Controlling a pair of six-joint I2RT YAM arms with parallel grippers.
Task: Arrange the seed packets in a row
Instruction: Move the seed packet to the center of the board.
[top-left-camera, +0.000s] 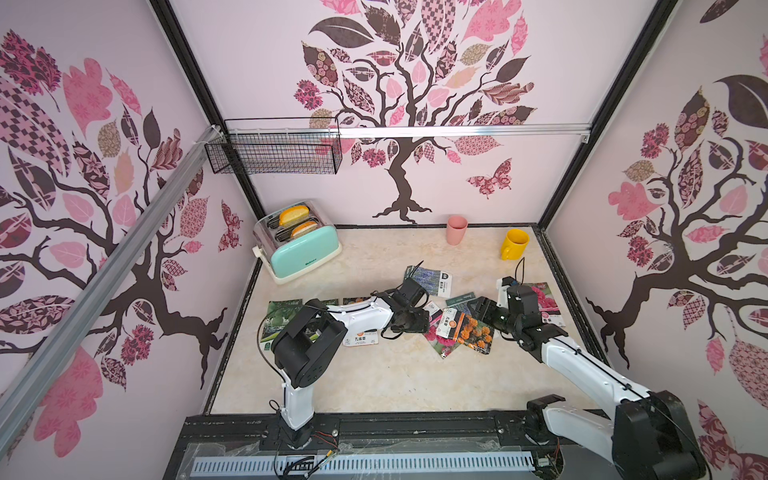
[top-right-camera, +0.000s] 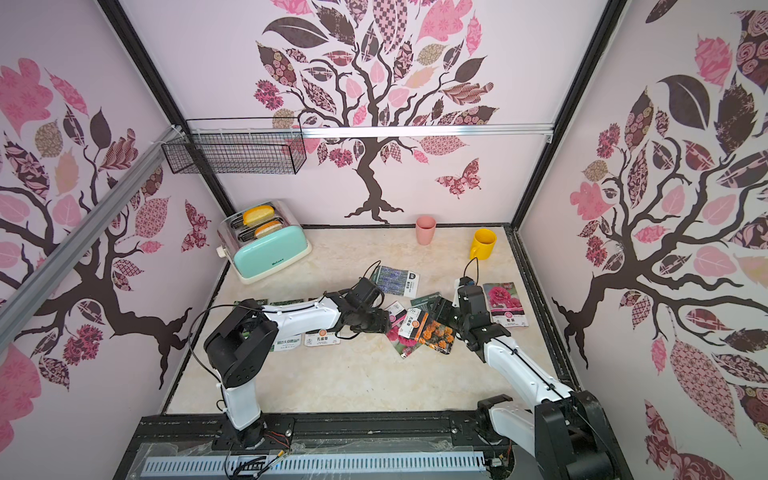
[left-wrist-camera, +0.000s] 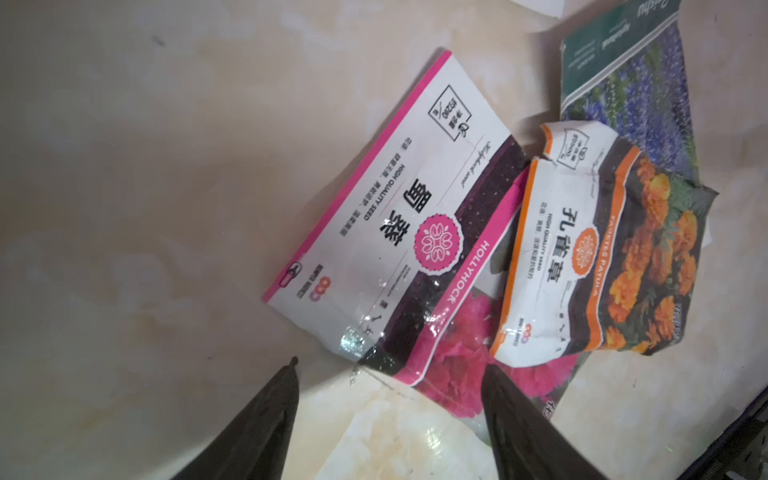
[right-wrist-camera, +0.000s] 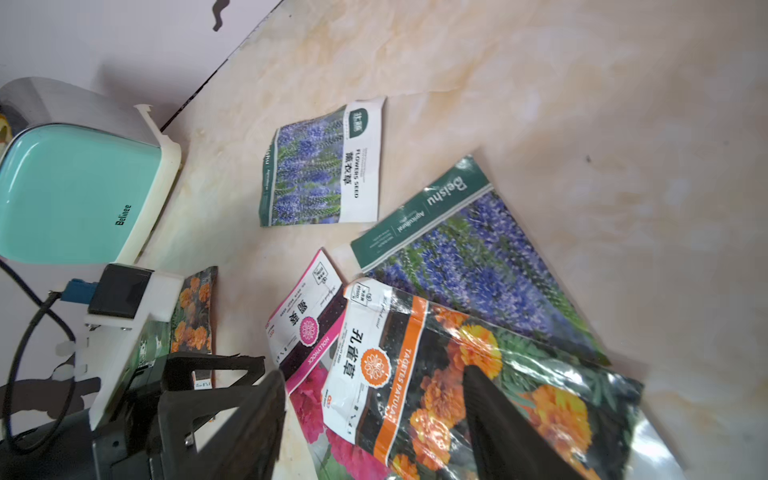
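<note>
Seed packets lie flat on the marble table. A gourd packet (top-left-camera: 276, 318) and a marigold one (top-left-camera: 360, 340) sit side by side at the left, mostly under my left arm. A lavender packet (top-left-camera: 432, 278) lies alone further back, and a magenta packet (top-left-camera: 545, 305) at the right. In the middle, a marigold packet (right-wrist-camera: 415, 374) overlaps a magenta one (left-wrist-camera: 374, 216) and a lavender one (right-wrist-camera: 469, 257). My left gripper (left-wrist-camera: 390, 365) is open at the magenta packet's corner. My right gripper (right-wrist-camera: 374, 374) is open low over the overlapping marigold packet, holding nothing.
A mint toaster (top-left-camera: 301, 249) with bread stands at the back left. A pink cup (top-left-camera: 457, 229) and a yellow mug (top-left-camera: 514, 243) stand along the back wall. A wire basket (top-left-camera: 274, 151) hangs on the wall above. The two grippers are close together.
</note>
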